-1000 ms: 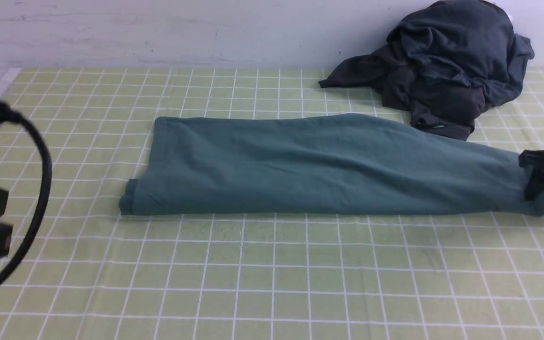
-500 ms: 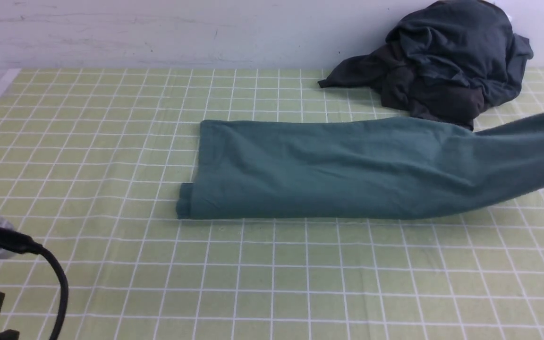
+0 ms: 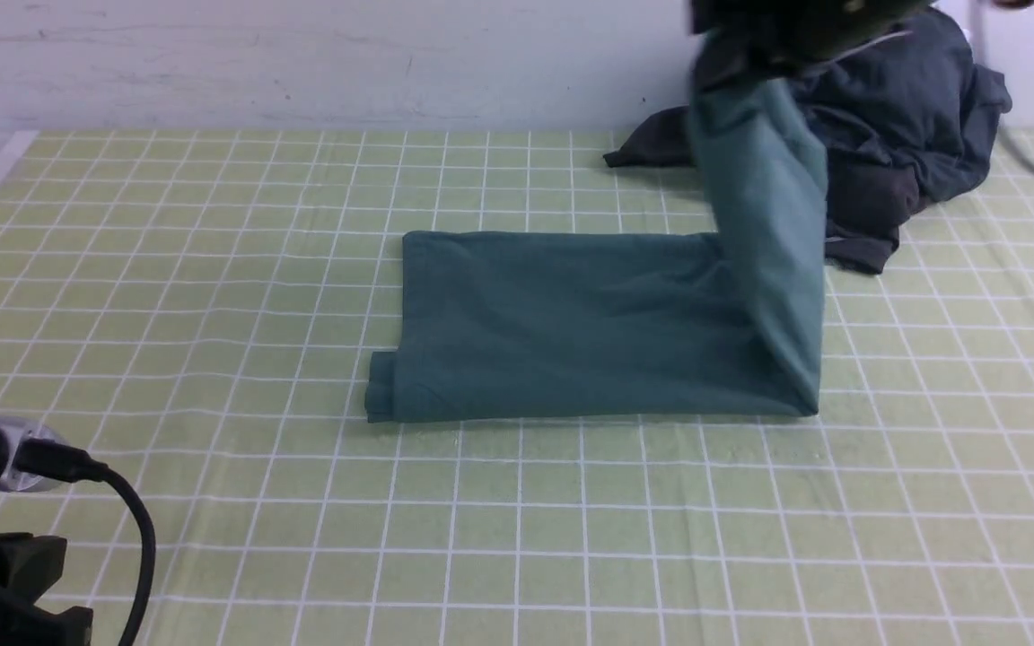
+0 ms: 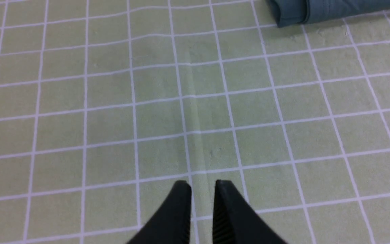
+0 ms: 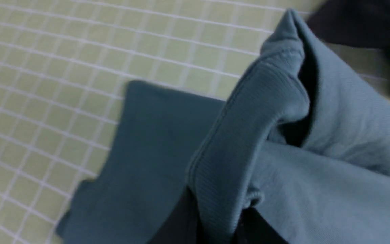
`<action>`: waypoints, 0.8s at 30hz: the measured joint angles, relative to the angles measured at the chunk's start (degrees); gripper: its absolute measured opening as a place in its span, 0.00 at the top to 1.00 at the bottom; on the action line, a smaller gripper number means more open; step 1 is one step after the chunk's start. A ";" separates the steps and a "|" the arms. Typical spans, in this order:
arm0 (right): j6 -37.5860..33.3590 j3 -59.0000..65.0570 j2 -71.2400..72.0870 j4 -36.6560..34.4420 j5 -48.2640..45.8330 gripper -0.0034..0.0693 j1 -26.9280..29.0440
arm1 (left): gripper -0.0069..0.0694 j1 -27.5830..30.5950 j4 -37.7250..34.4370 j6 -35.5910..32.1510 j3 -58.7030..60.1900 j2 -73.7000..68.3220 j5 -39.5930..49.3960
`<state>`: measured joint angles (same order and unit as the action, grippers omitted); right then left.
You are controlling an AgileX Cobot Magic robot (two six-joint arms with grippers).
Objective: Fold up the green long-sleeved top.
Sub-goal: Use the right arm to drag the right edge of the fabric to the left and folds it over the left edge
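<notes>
Right fingers [image 5: 181, 222]: clamped on the ribbed edge of the green long-sleeved top [image 3: 571, 332]; we judge that thick band is chosen because it lets one pinch hold several layers at once
Left fingers [image 4: 178, 210]: nearly closed with a slim gap, nothing between them; they hang low over bare tabletop [image 4: 80, 101] on our near left, apart from the cloth, which we take as staying out of the fold's way
Top, flat part: a long folded band lying mid-tabletop; its left end is squared, with a small lip of layers at the near corner
Top, lifted part: the right end is hoisted high and hangs as a steep sheet from our right fingers; where it meets the tabletop, a crease is forming
Step in hand: by our reading, halving the band by carrying its right end over toward the left end
Dark garments [image 3: 885, 117]: a heap at the far right by the wall, behind the raised cloth; not ours to fold
Next move: we would want edge laid on edge
Risk: layers slipping apart in the air; the flat part dragging sideways
</notes>
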<state>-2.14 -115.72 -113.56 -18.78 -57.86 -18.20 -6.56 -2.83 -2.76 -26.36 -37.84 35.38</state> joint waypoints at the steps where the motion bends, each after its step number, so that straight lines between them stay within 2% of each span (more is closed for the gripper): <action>1: -0.19 0.00 -2.85 -1.14 3.19 0.88 -3.63 | 0.79 0.00 0.00 0.03 0.00 0.00 0.00; 6: -1.48 0.00 -10.52 -4.78 11.01 0.87 -11.33 | 0.79 0.00 -0.02 0.03 0.00 0.00 0.00; 8: -2.84 0.00 -12.42 -6.17 13.21 0.86 -12.61 | 0.79 0.00 -0.02 0.03 0.00 0.00 0.00; 10: -5.95 0.11 -14.51 -8.40 15.72 0.81 -14.42 | 0.79 0.00 -0.18 0.03 0.00 0.00 0.00; 13: -10.18 0.18 -15.31 -10.49 17.48 0.70 -15.32 | 0.79 0.00 -0.23 0.03 0.00 0.00 0.00; 18: -12.33 0.07 -15.31 -10.39 17.81 0.53 -14.70 | 0.79 0.00 -0.69 0.03 0.00 0.00 0.00; 21: -12.44 0.05 -15.31 -8.76 16.87 0.49 -14.21 | 0.79 0.00 -0.78 0.03 0.00 -0.02 -0.06; 24: -12.44 0.00 -16.13 -8.02 15.83 0.50 -14.15 | 0.79 0.00 -0.85 0.03 0.00 -0.02 -0.94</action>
<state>-14.58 -115.72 -129.69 -26.80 -42.03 -32.34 -6.56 -3.69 -2.72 -26.36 -37.87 34.44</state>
